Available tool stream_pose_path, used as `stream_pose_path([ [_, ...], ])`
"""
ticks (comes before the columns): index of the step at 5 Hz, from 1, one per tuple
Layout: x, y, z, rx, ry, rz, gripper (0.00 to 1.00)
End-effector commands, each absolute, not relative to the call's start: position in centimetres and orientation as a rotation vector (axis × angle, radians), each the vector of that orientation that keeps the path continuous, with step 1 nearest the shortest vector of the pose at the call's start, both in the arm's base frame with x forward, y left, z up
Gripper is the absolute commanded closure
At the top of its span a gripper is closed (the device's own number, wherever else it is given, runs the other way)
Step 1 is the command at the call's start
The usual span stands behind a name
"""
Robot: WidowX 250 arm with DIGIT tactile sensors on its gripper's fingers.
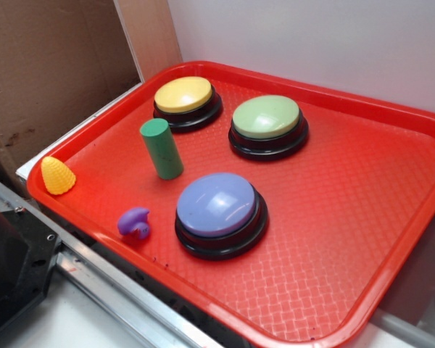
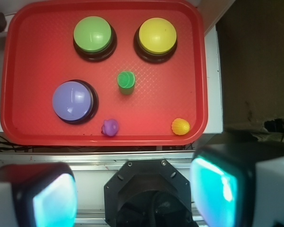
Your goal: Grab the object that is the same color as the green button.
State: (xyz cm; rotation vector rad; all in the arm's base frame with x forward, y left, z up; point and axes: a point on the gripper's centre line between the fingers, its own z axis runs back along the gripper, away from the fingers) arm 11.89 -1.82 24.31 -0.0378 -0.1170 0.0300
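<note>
The dark-green cylinder [image 1: 161, 148] stands upright on the red tray [image 1: 348, 217], left of centre, between the yellow and purple buttons. In the wrist view the cylinder [image 2: 126, 82] is seen from above. The green button [image 1: 267, 123] sits at the tray's back; in the wrist view the green button [image 2: 93, 35] is at top left. My gripper [image 2: 135, 194] is open and empty, high above the robot base and off the tray's near edge; its two pads [image 2: 213, 189] show at the bottom corners. The gripper is out of the exterior view.
A yellow button [image 1: 185, 99] and a purple-blue button [image 1: 219, 212] stand on the tray. A small purple toy [image 1: 135, 222] and a yellow cone-shaped toy [image 1: 58, 175] lie near its left edge. The black robot base [image 2: 149, 191] is below. Cardboard [image 1: 51, 65] stands at the left.
</note>
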Motion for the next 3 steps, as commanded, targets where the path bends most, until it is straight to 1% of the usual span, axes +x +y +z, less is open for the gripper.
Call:
stream_pose_path([
  [1,11.9,-1.8,24.3,-0.038,-0.117,0.03,0.0],
  [2,12.9,-1.9,23.1,-0.023,-0.159,0.055,0.0],
  [3,14.2,-1.7,20.1,-0.016,-0.176,0.111,0.0],
])
